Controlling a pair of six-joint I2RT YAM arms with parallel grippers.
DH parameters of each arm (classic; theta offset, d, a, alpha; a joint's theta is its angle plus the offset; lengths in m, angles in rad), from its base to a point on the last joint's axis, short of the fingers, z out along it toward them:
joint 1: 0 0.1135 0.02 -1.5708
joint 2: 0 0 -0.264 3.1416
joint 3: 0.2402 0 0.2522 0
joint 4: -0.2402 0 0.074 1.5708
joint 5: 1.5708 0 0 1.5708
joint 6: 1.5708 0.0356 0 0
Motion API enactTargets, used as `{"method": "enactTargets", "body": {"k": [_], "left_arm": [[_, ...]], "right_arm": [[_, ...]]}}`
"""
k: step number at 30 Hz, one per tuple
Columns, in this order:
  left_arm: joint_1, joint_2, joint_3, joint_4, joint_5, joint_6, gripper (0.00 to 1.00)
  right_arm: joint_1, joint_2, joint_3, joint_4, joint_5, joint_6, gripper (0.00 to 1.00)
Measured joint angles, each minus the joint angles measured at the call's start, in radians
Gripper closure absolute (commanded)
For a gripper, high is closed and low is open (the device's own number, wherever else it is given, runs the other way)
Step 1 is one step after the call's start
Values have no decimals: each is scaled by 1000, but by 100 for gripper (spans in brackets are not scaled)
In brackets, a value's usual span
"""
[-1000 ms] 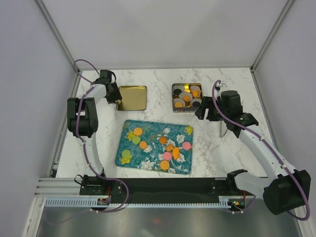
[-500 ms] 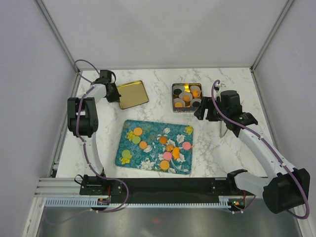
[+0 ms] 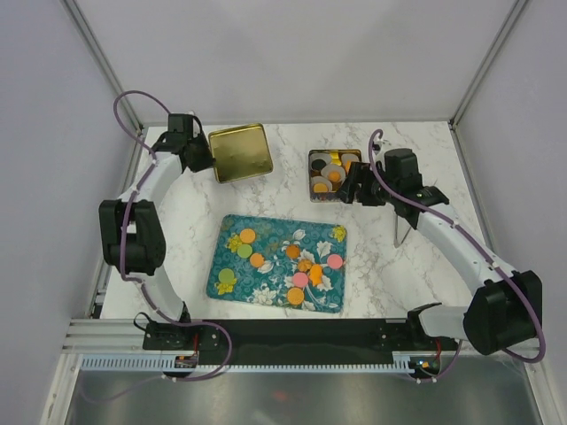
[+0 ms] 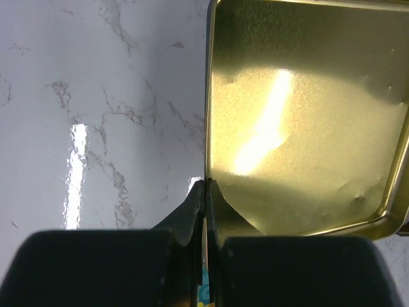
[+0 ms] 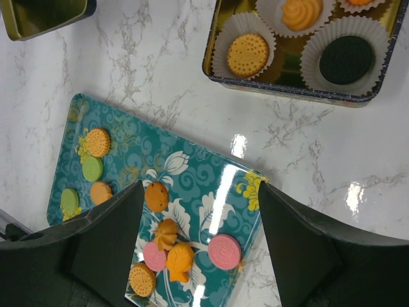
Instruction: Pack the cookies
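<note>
Several cookies, such as an orange one and a pink one, lie on the teal flowered tray. The square tin at the back holds cookies in white paper cups, among them an orange one and a black one. My left gripper is shut on the rim of the gold tin lid at the back left. My right gripper is open and empty, hovering between the tin's near edge and the tray.
A thin grey metal tool lies on the marble table to the right of the tray. White enclosure walls and frame posts close in the table on the left, back and right.
My left gripper has swung the gold lid toward the back and turned it. My right gripper has moved a little left and back toward the tin.
</note>
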Motion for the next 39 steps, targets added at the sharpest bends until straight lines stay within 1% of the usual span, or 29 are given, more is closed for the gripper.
{"method": "enactTargets", "body": {"k": [6, 12, 15, 21, 27, 32, 33, 35, 36, 38, 39], "left_arm": [[-77, -174, -108, 5, 23, -1, 98], [-215, -266, -192, 7, 31, -15, 98], [-274, -306, -220, 7, 47, -27, 98], [-317, -367, -225, 17, 67, -47, 98], [-360, -388, -236, 45, 87, -63, 98], [-389, -395, -279, 83, 112, -91, 98], [-394, -395, -286, 88, 114, -96, 98], [-400, -395, -299, 101, 121, -104, 98], [-402, -395, -301, 105, 128, -108, 98], [-404, -395, -305, 119, 132, -115, 98], [-404, -395, -306, 125, 133, -118, 98]], "right_arm": [[12, 84, 55, 85, -56, 48, 16], [38, 126, 85, 144, -84, 79, 13], [43, 134, 91, 164, -105, 93, 12], [47, 159, 97, 212, -140, 135, 12], [56, 197, 97, 277, -189, 206, 16], [70, 201, 97, 336, -217, 267, 24], [71, 201, 97, 347, -221, 280, 30], [73, 201, 97, 365, -229, 298, 37], [73, 201, 97, 373, -232, 307, 44], [72, 201, 97, 381, -234, 319, 51], [71, 201, 97, 384, -233, 324, 58]]}}
